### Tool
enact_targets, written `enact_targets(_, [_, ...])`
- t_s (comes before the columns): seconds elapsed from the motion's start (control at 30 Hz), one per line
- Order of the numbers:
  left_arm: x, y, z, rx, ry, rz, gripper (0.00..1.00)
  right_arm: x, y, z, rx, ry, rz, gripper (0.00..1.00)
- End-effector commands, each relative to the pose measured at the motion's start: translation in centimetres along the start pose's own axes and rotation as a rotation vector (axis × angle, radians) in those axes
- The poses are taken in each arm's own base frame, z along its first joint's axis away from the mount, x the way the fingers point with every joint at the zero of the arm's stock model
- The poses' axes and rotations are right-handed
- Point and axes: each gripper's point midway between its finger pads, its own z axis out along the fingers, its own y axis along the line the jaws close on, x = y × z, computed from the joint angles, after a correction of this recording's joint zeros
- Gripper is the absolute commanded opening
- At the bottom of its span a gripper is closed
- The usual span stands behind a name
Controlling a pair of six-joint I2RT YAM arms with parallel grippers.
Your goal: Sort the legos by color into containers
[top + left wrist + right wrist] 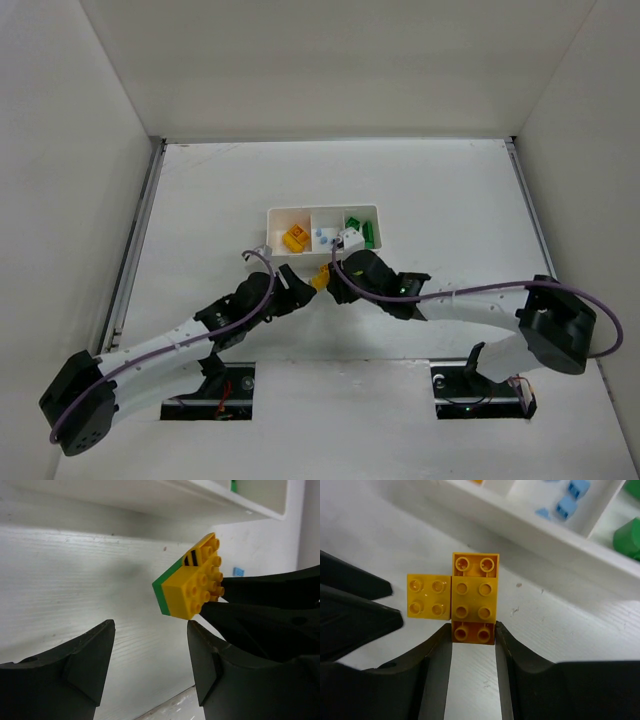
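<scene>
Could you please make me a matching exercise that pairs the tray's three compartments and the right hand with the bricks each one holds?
Column one:
1. left compartment
2. middle compartment
3. right compartment
4. right hand

Column two:
A. green bricks
B. joined yellow stack
C. pale blue bricks
D. loose yellow-orange bricks

Pairs: 1-D, 2-C, 3-A, 4-B.

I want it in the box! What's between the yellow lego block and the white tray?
Nothing. The right wrist view shows only bare table between the yellow lego block, held by the right hand, and the white tray.
</scene>
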Motion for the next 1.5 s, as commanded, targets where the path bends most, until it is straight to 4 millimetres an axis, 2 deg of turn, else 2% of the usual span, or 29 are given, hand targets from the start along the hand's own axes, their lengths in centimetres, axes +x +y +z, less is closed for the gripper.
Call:
enact_targets(0.0, [-1.7,-3.8,0.2,0.162,-0.061,-0.103,0.57,-2.7,1.4,-1.3,-0.087,-0.078,0.062,0.28])
enact_targets(0.23, [-2.6,-6.0,0.4,0.282,-0.114,-0.16,0.58,-3.0,1.9,-1.5,-0.112,-0.08,0.074,0.28])
enact_targets(0.43, [-2.7,-6.0,0.5,0.319,-0.15,-0.19,0.57,-2.7,1.9,-1.4,-0.114,-0.076,0.098,0.28])
enact_targets(0.53, [-2.7,-5.3,0.8,0.297,-0.162,-0.191,0.5,-2.7,2.1,-1.4,-0.128,-0.078,0.096,0.28])
enact_targets(0.73, [-3.1,-6.1,0.9,0.31,-0.177,-0.166,0.33,-2.8,2.6,-1.3,-0.149,-0.075,0.109,0.28])
enact_targets(0.9, [-3.2,-5.6,0.9,0.302,-0.184,-0.16,0.18,-3.3,2.4,-1.7,-0.165,-0.089,0.128,0.28])
enact_targets(1.0, [-3.6,-4.6,0.5,0.288,-0.202,-0.158,0.13,-4.3,1.8,-2.7,-0.167,-0.119,0.148,0.28])
enact_targets(1.17, [-4.6,-1.9,-0.4,0.208,-0.234,-0.134,0.11,-6.9,1.1,-5.1,-0.185,-0.194,0.176,0.27])
enact_targets(1.23, [-5.2,-1.8,-0.9,0.201,-0.249,-0.116,0.11,-8.2,1.0,-5.9,-0.188,-0.227,0.184,0.27])
enact_targets(1.4, [-6.8,-0.9,-2.1,0.156,-0.29,-0.084,0.11,-11.5,1.4,-5.9,-0.189,-0.274,0.18,0.27])
enact_targets(1.47, [-7.5,-0.9,-2.5,0.14,-0.3,-0.074,0.11,-12.9,2.0,-4.8,-0.192,-0.283,0.173,0.28])
